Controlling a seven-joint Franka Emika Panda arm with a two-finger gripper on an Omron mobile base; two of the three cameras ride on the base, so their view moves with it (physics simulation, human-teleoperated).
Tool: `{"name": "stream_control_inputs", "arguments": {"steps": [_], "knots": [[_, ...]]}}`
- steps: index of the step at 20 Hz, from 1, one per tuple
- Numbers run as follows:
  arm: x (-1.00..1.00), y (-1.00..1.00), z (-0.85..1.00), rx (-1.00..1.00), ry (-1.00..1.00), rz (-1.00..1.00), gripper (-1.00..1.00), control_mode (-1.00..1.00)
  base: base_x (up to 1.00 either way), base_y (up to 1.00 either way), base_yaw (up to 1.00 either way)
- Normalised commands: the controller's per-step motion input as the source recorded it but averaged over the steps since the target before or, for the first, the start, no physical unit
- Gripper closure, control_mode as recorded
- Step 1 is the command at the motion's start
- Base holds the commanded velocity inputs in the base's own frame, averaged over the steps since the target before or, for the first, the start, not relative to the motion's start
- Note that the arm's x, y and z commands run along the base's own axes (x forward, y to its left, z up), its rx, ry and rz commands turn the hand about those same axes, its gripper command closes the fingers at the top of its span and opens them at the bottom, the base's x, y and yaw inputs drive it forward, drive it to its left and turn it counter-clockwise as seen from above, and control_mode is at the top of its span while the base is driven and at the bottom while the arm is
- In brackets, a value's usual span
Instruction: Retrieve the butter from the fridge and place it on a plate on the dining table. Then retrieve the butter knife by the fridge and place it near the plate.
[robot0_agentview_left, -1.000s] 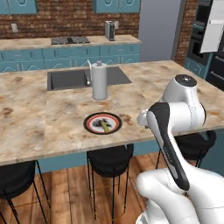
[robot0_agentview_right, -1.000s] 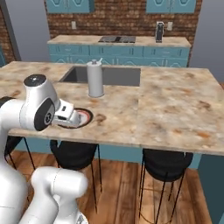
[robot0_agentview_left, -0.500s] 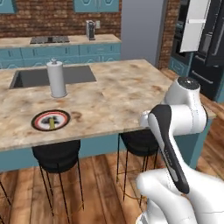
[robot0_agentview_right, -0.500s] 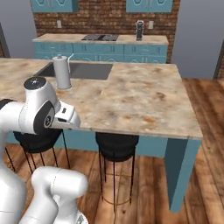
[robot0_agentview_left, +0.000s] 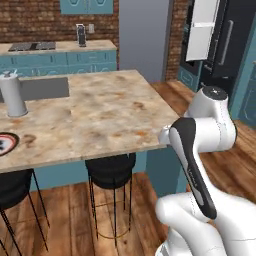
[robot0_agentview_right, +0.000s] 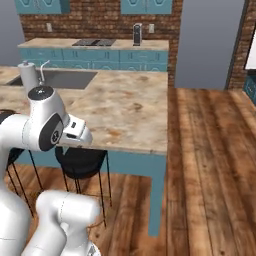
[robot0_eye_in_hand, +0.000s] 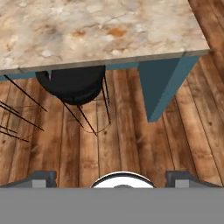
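Left base view: the plate (robot0_agentview_left: 6, 144) lies at the left edge on the desk (robot0_agentview_left: 100, 112); the fridge (robot0_agentview_left: 227, 45) stands at upper right, one door open. Right base view: the desk (robot0_agentview_right: 125, 105) fills middle left. Hand view: the tool (robot0_eye_in_hand: 112, 177) tips sit far apart at the bottom, holding nothing, above the wooden floor.

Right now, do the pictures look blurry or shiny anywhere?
Left base view: the plate is cut off at the edge, and the fridge looks dark. Right base view: the far counter is soft and fuzzy. Hand view: the dining table looks sharp, no glare.
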Motion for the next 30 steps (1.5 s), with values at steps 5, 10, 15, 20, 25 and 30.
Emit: {"name": "stream_control_inputs", "arguments": {"steps": [5, 10, 15, 20, 25, 30], "knots": [[0.0, 0.0, 0.0, 0.0, 0.0, 0.0, -1.0, 1.0, 0.13, -1.0, 0.0], [0.0, 0.0, 0.0, 0.0, 0.0, 0.0, -1.0, 1.0, 0.42, -1.0, -0.01], [0.0, 0.0, 0.0, 0.0, 0.0, 0.0, -1.0, 1.0, 0.73, -1.0, -0.1], [0.0, 0.0, 0.0, 0.0, 0.0, 0.0, -1.0, 1.0, 0.98, -0.91, -0.2], [0.0, 0.0, 0.0, 0.0, 0.0, 0.0, -1.0, 1.0, 0.94, -0.51, -0.35], [0.0, 0.0, 0.0, 0.0, 0.0, 0.0, -1.0, 1.0, 0.68, -0.05, -0.51]]}}
